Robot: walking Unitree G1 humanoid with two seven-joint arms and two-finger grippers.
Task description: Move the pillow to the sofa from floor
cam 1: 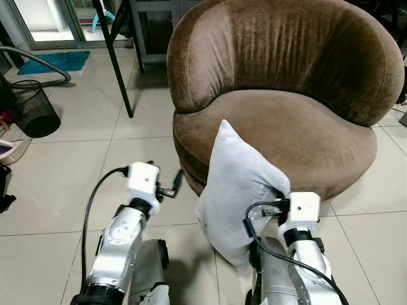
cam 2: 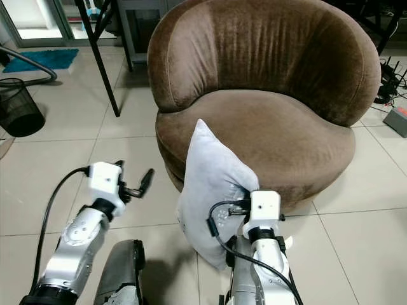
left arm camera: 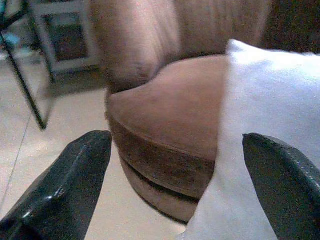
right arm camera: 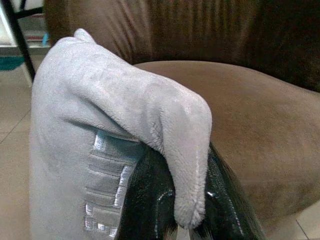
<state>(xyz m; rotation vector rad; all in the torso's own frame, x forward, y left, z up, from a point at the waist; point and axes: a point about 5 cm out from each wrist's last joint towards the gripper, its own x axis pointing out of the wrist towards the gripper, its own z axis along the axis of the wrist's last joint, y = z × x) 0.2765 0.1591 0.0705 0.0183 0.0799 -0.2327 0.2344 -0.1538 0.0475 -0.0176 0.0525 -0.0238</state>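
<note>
Standing on end, the grey pillow [cam 1: 238, 190] is lifted in front of the brown sofa [cam 1: 286, 121], its long axis running near upright with the top corner reaching up over the seat edge. Whether its bottom edge touches the floor [cam 1: 70, 184] I cannot tell. The right gripper [cam 1: 278, 197] is clamped on the pillow's right upper corner; in the right wrist view both black fingers [right arm camera: 150, 200] pinch a fold of the plush fabric. The seat cushion lies straight ahead and a bit above that grip point, so my read is the coming move is up and forward over the front lip. The right arm is the carrier and nearest. The left gripper [cam 1: 177, 184] hovers just left of the pillow, fingers spread apart, holding nothing; the left wrist view has the pillow edge beside one finger [left arm camera: 280, 185]. A black wire bin [cam 1: 32, 108] sits well apart at far left.
</note>
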